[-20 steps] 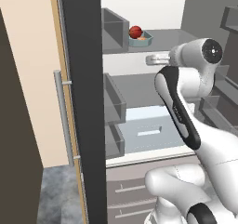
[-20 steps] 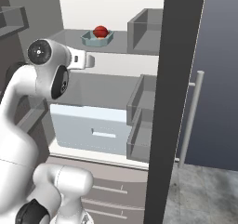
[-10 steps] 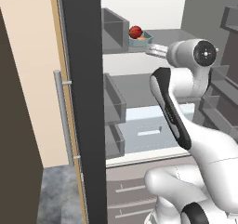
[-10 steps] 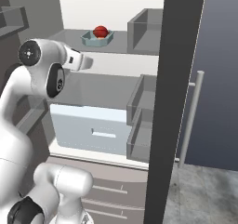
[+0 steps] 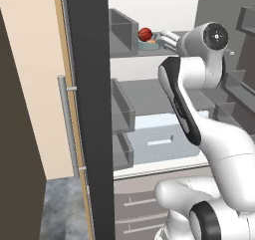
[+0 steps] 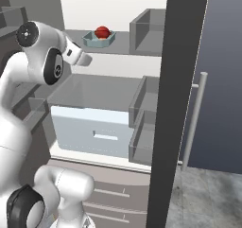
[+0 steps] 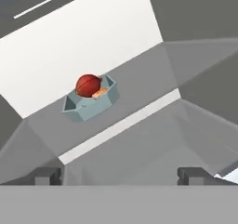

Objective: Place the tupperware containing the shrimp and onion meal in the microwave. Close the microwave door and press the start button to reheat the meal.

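The pale blue-grey tupperware [image 5: 149,45] [image 6: 97,41] [image 7: 88,106] sits on the top shelf of an open fridge. In it lie the red onion [image 5: 145,33] [image 6: 102,32] [image 7: 88,85] and an orange shrimp piece [image 7: 100,94]. My gripper [image 5: 163,35] [image 6: 88,60] [image 7: 121,175] hovers at shelf height just in front of the tray, apart from it. It is open, its fingertips [image 7: 46,175] spread wide with nothing between them. The microwave and its door are out of view.
The fridge's dark open door [image 5: 87,109] with its bar handle [image 5: 67,129] stands to the left. A grey bin [image 5: 122,32] [image 6: 149,30] sits on the door beside the tray. Below are door bins [image 6: 144,123] and a pale drawer [image 6: 94,132].
The arm has risen and reached forward, bringing the hand up from below the top shelf to its level, closer to the tupperware. The tray and onion have not moved.
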